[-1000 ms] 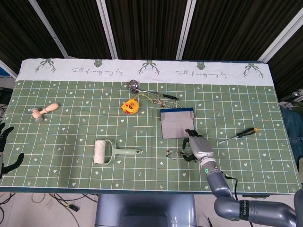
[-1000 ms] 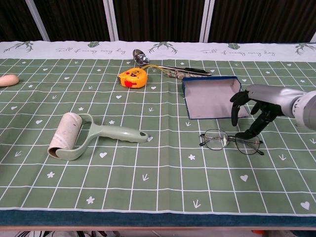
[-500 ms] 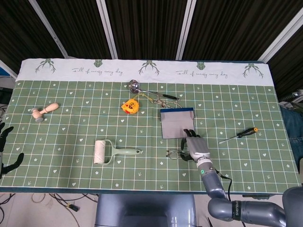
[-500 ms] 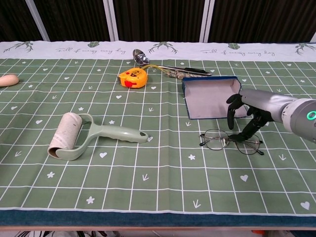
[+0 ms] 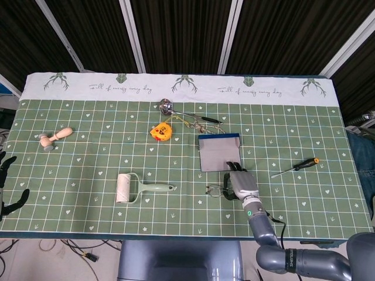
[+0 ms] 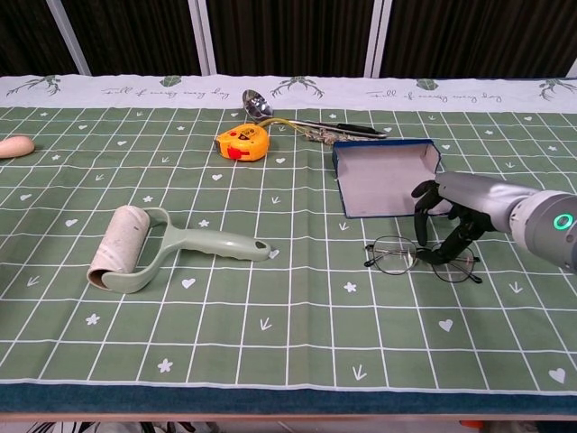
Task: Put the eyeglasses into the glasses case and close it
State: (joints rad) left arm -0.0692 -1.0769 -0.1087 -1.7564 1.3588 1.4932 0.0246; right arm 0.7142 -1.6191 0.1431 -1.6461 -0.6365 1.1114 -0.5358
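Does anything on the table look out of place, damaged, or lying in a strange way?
Nothing stands out. The eyeglasses lie flat and whole beside the open glasses case, with the right hand lowered over them. The other tools lie undisturbed.

Tablecloth (image 6: 270,298): green, white grid lines with small white hearts and arrows; white far border printed with green antler motifs and script. Glasses case (image 6: 386,180): dark blue outside, pale grey lining. Eyeglasses (image 6: 397,255): thin dark frame, clear lenses. Right hand (image 6: 451,216): silver-grey with black fingers; green light at wrist. Lint roller (image 6: 149,251): pale green handle, off-white roll. Tape measure (image 6: 242,142): yellow-orange, red patch. Spoon (image 6: 255,102): silver. Screwdriver (image 5: 295,167): black and orange handle. Wooden mallet (image 5: 54,138): light tan.
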